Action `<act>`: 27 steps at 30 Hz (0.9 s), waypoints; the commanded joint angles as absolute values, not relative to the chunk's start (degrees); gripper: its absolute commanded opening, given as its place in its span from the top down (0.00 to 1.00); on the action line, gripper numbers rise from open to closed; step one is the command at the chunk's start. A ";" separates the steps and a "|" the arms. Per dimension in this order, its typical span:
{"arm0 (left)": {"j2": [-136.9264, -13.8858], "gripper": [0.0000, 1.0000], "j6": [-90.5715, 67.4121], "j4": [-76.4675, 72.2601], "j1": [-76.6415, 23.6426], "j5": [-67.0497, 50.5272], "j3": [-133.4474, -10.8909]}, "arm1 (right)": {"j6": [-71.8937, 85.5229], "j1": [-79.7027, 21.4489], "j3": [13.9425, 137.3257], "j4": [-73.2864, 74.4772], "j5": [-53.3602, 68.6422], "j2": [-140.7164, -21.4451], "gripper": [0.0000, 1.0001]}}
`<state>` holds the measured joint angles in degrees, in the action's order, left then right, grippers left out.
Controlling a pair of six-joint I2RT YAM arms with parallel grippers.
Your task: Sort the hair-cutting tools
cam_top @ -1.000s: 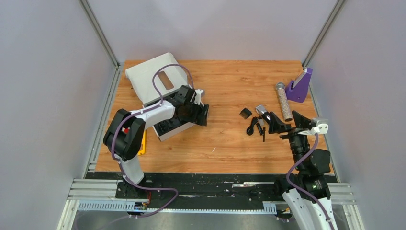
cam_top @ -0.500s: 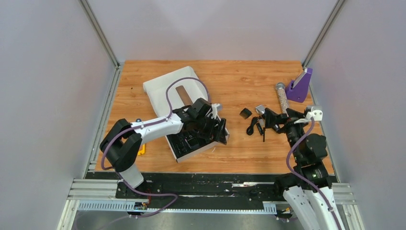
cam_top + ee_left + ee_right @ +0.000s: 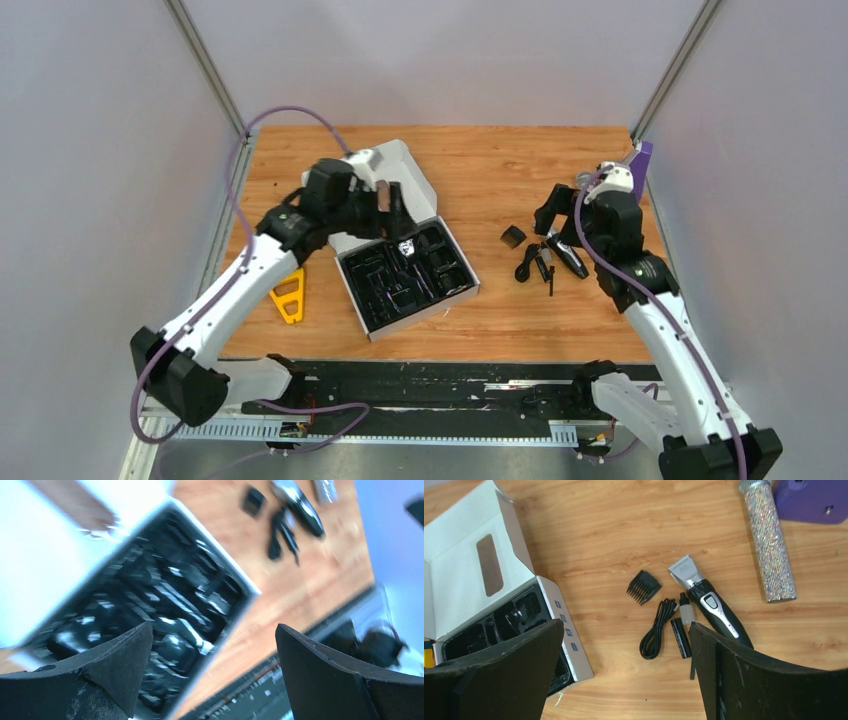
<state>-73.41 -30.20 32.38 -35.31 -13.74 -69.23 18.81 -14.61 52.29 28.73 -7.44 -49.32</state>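
The black clipper [image 3: 716, 602] with its silver blade head lies on the wood. Next to it are the stubby comb guard [image 3: 644, 586], the coiled cord [image 3: 655, 630], a short black tube [image 3: 680, 637] and a thin black stick [image 3: 692, 664]. They also show in the top view: clipper [image 3: 568, 256], guard [image 3: 513, 236], cord [image 3: 526, 263]. My right gripper [image 3: 625, 630] hangs open and empty high above them. My left gripper [image 3: 212, 640] is open and empty above the open box's black tray [image 3: 405, 275], near its white lid [image 3: 400, 165].
A glittery silver cylinder [image 3: 770, 545] and a purple holder [image 3: 811, 500] sit at the back right. A yellow triangular piece [image 3: 288, 296] lies left of the box. The left wrist view is motion-blurred. Bare wood lies between the box and the tools.
The left gripper dragged the box right toward the middle, let go and lifted back over the lid. The right arm lowered and swung over the tools.
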 commanded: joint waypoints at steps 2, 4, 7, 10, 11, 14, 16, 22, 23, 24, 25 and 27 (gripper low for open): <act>-65.52 0.00 -22.83 42.23 -21.05 -8.23 -71.21 | 22.88 -14.81 61.53 37.89 -8.57 -57.78 0.00; -63.38 0.00 -20.81 43.35 -17.46 -6.63 -71.19 | 22.40 -14.80 62.61 37.95 -8.18 -59.82 0.00; -59.82 0.00 -18.63 43.38 -15.99 1.75 -69.41 | 20.55 -14.56 63.34 36.85 -9.34 -62.93 0.00; -53.52 0.00 -17.48 39.24 -15.91 6.27 -65.33 | 19.03 -12.96 65.89 36.51 -9.09 -66.36 0.00; -50.45 0.00 -17.18 35.98 -15.91 7.54 -62.28 | 17.85 -12.32 67.43 36.45 -8.23 -67.50 0.00; -44.31 0.00 -15.52 28.94 -15.93 10.86 -55.20 | 14.13 -10.30 70.32 34.60 -4.77 -71.37 0.00; -40.86 0.00 -13.45 26.29 -15.91 10.81 -51.99 | 10.33 -8.27 72.74 33.82 -0.08 -75.10 0.00; -37.25 0.00 -8.70 27.64 -16.18 11.51 -49.74 | -5.25 -4.18 77.89 33.64 8.74 -88.12 0.00; -36.80 0.00 -8.40 27.83 -16.46 12.04 -49.28 | -7.76 -3.64 78.33 33.72 10.07 -90.24 0.00; -36.68 0.00 -8.01 27.93 -16.79 13.07 -49.04 | -9.68 -2.87 78.80 33.89 11.40 -92.17 0.00; -36.37 0.00 -7.87 28.12 -16.88 13.52 -49.00 | -10.98 -2.03 79.18 34.01 13.17 -93.93 0.01; -35.89 0.00 -7.66 28.20 -17.11 14.46 -49.00 | -12.35 -0.67 80.40 34.29 15.72 -97.27 0.02</act>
